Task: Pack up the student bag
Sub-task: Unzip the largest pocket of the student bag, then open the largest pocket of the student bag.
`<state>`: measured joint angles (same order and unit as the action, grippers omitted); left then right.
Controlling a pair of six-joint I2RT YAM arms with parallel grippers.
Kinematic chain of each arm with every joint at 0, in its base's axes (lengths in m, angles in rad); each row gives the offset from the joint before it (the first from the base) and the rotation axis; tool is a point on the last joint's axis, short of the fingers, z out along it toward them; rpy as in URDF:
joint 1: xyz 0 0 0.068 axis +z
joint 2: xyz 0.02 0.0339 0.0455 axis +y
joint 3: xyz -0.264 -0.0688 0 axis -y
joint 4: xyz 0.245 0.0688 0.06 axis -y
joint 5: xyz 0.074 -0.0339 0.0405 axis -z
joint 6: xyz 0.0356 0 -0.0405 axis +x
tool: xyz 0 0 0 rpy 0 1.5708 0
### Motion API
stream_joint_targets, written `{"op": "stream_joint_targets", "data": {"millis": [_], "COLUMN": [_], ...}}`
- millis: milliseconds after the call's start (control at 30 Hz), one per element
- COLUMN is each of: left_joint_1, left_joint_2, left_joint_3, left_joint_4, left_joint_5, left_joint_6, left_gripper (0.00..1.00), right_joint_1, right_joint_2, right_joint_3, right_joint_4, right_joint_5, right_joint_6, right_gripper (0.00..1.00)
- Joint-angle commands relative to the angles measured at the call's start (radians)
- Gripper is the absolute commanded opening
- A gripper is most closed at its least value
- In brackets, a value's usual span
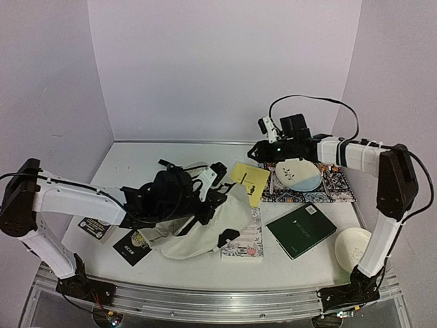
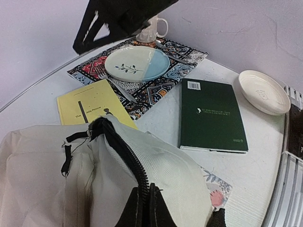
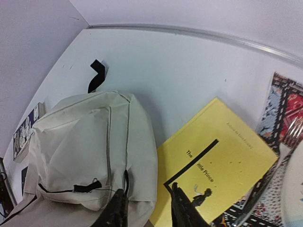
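From above, we see the student bag (image 1: 194, 239), a large soft cream fabric backpack with black zips and straps, slumped at mid-table with one end lying over a flower-patterned book (image 1: 247, 240). The left gripper (image 1: 217, 193) is at its raised rim, and if we haul that rim higher the book beneath could be dragged along. The right gripper (image 1: 258, 152) hangs over a thin yellow paperback (image 1: 250, 181), which lies just beside a bright patterned cloth placemat (image 1: 341, 186) carrying a round blue-and-white plate (image 1: 300, 176). In the left wrist view the fingers are pinched together on the bag's black zipped edge, holding the mouth up. We judge the bite narrow, so a tug could pull the fabric free and let the opening collapse. In the right wrist view the fingers (image 3: 182, 213) stand apart with nothing between them, poised where bag and paperback meet. The paperback lies flat, so closing may only skid it, nip bag cloth instead, or shove it into the placemat and rattle the plate.
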<state>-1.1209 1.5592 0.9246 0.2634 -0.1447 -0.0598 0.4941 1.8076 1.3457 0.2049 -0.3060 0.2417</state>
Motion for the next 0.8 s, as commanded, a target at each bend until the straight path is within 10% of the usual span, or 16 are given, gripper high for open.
{"op": "stream_joint_targets", "data": {"millis": [0, 200, 767], "left_joint_1": [0.009, 0.009, 0.007], "left_joint_2": [0.097, 0.121, 0.056], "left_joint_3": [0.162, 0.176, 0.189], "left_joint_4": [0.081, 0.069, -0.294], "left_joint_5": [-0.073, -0.068, 0.123], "left_joint_6": [-0.036, -0.081, -0.235], "left_gripper": [0.09, 0.35, 0.69], "right_joint_1": [0.013, 0.027, 0.185], "right_joint_2": [-0.154, -0.272, -0.398], "right_joint_3": [-0.075, -0.256, -0.547], "right_joint_4": [-0.025, -0.027, 0.051], "right_joint_5": [-0.002, -0.049, -0.101], "right_joint_6": [0.002, 0.039, 0.121], "right_gripper": [0.41, 0.53, 0.79]}}
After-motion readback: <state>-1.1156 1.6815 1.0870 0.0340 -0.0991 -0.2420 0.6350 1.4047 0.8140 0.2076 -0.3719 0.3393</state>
